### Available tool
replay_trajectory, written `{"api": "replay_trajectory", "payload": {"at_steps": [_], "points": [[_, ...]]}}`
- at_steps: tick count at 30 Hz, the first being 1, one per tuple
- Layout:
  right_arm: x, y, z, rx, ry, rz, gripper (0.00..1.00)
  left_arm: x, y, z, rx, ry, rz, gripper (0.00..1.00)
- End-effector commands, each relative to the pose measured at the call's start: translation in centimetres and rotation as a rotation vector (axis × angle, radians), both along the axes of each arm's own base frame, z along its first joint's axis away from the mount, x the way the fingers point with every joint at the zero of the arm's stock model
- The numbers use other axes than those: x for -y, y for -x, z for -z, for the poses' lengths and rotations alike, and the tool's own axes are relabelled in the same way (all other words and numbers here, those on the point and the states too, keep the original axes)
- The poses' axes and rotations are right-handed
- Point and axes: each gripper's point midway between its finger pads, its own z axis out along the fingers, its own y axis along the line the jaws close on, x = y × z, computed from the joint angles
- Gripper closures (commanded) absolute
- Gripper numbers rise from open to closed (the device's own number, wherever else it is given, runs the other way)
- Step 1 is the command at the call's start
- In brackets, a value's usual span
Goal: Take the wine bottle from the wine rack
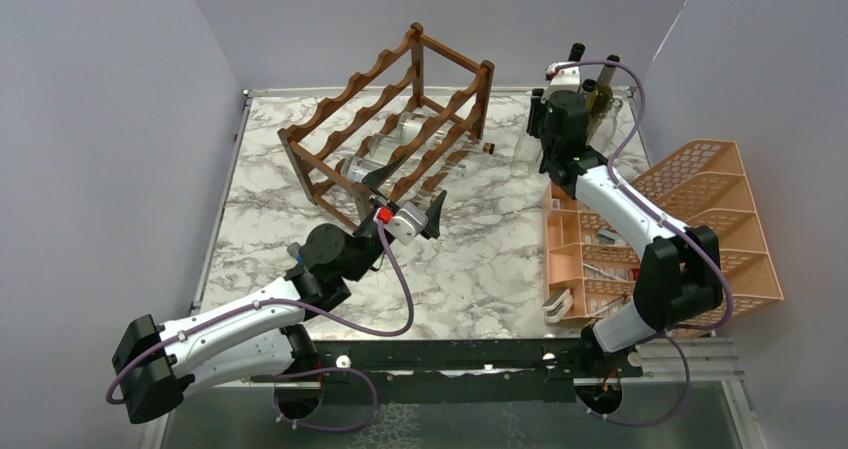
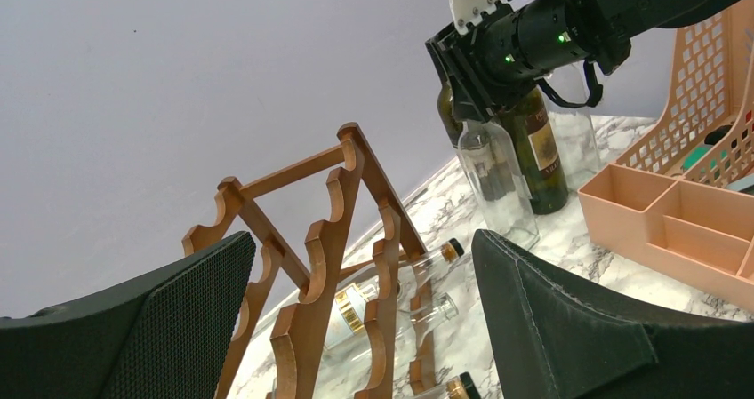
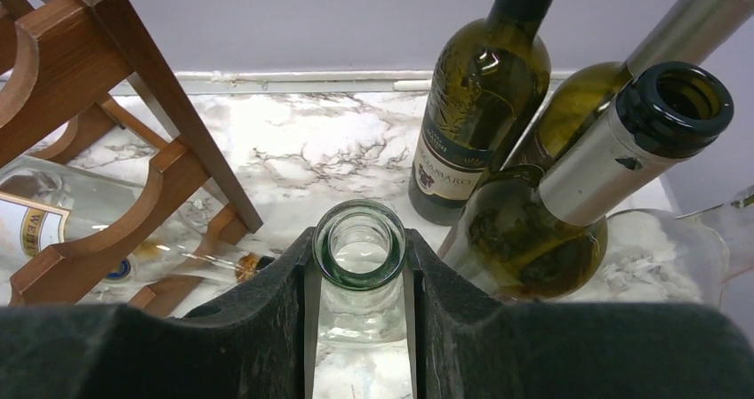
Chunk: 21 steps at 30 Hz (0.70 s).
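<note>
Gripping the wine bottle (image 3: 359,317) (clear glass, round-lipped) is the right end effector (image 3: 359,270).

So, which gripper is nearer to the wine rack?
Left. The left gripper is open at the near side of the wine rack. The right gripper is apart, to the rack's right, shut on a clear bottle.

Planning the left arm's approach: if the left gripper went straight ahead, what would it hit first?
Likely the rack, its near scalloped rails, before the bottles lying inside; depth is unclear.
</note>
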Motion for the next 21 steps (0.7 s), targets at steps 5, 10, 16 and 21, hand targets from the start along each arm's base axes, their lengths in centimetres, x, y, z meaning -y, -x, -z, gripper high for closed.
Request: {"api": "replay_trajectory", "payload": {"at_steps": [5,10,16,21], "points": [[2.0,1.2,0.1,-0.083,-0.006,0.113,0.48,-0.3,0.5,-0.7,0.020,0.029,0.010,0.01],[2.0,2.5,-1.4,-0.112,-0.019,0.098,0.29,-0.3,0.6,-0.7,0.019,0.034,0.018,0.01],[1.8,5.2,-4.3,-0.117,-0.050,0.044,0.14,-0.3,0.6,-0.7,0.018,0.033,0.020,0.01],[-1.2,8.8,-6.1,-0.108,-0.085,-0.191,0.05,-0.2,0.8,-0.9,0.018,0.041,0.032,0.01]]}}
